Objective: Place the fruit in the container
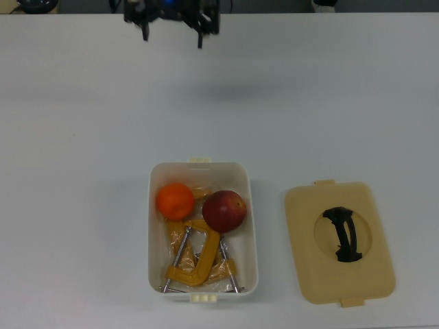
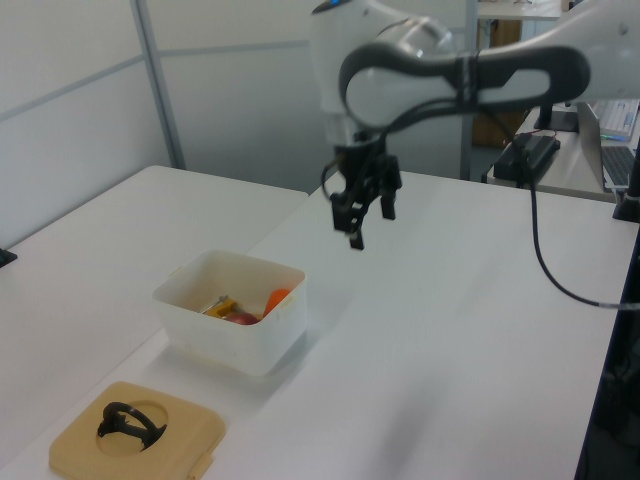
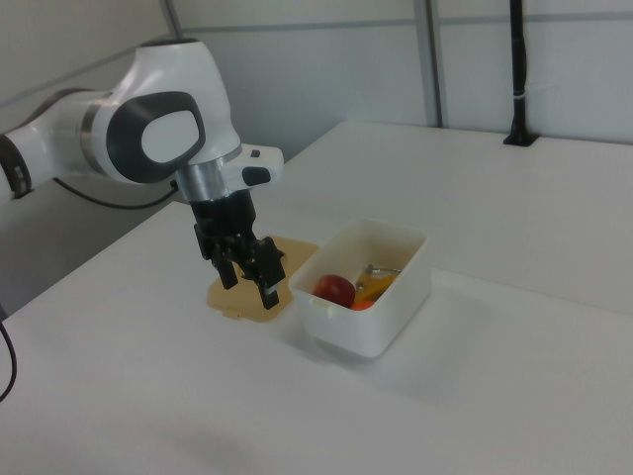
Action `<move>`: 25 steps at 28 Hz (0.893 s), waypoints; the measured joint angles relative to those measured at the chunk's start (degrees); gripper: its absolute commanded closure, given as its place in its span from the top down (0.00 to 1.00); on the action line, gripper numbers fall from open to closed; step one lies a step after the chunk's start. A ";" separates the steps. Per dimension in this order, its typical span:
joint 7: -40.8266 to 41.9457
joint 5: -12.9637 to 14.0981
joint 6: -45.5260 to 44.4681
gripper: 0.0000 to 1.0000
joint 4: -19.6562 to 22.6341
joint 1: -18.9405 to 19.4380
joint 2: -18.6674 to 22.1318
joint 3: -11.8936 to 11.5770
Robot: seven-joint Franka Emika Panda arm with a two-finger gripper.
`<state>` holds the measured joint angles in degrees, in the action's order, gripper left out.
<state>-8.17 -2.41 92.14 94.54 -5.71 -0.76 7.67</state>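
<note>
On the white table (image 1: pixel 82 137) I've got the white tub (image 1: pixel 253 226) and, on the top view's right of it, the beige lid (image 1: pixel 339 243) lying flat with its black handle (image 1: pixel 343 235) up, just beside the tub but not touching. Partition wall panels run behind the table in the left view and right view; the left view also shows another desk with dark equipment at its far right. Top view gives me the contents cleanly: tangerine (image 1: pixel 174 201) and dark red apple (image 1: pixel 224 211) side by side in the tub's far half, close together, with a yellow C-clamp (image 1: pixel 193 257) filling the near half. Left view only shows an orange sliver (image 2: pixel 277 297), a bit of yellow and some of the apple over the tub wall (image 2: pixel 230 340); right view shows the apple (image 3: pixel 335 290) plus some orange and yellow beside it. Top view clips the gripper (image 1: pixel 171 24) at its upper edge, well apart from the tub. Left view and right view show the arm (image 2: pixel 450 75) reaching in with the gripper (image 2: pixel 366 210) pointing down, up in the air and off to the side of the tub, not above it. Fingers are spread apart, nothing between them. In the right view the gripper (image 3: pixel 247 272) overlaps the lid (image 3: pixel 293 253) behind it.
</note>
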 measured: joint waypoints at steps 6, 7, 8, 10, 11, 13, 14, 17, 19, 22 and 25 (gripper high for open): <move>2.91 2.40 -2.70 1.00 0.01 -0.02 3.20 -3.63; 2.92 2.40 -3.14 1.00 0.02 -0.02 3.42 -3.75; 2.92 2.40 -3.47 1.00 0.02 -0.01 3.58 -3.83; 2.92 2.40 -3.79 1.00 0.02 -0.01 3.83 -3.98; 2.92 2.40 -3.79 1.00 0.02 -0.01 3.88 -4.06; 2.92 2.40 -3.79 1.00 0.03 -0.01 3.89 -4.24; 2.92 2.40 -3.79 1.00 0.05 -0.01 3.89 -4.32; 2.92 2.39 -3.79 1.00 0.14 -0.01 3.89 -4.53; 2.92 2.32 -3.79 1.00 0.15 -0.01 3.89 -4.59; 2.93 2.07 -3.79 1.00 0.16 -0.01 3.89 -4.63; 2.93 1.90 -3.79 1.00 0.17 -0.01 3.88 -4.64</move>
<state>-5.24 -0.51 88.35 94.70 -5.72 3.12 3.04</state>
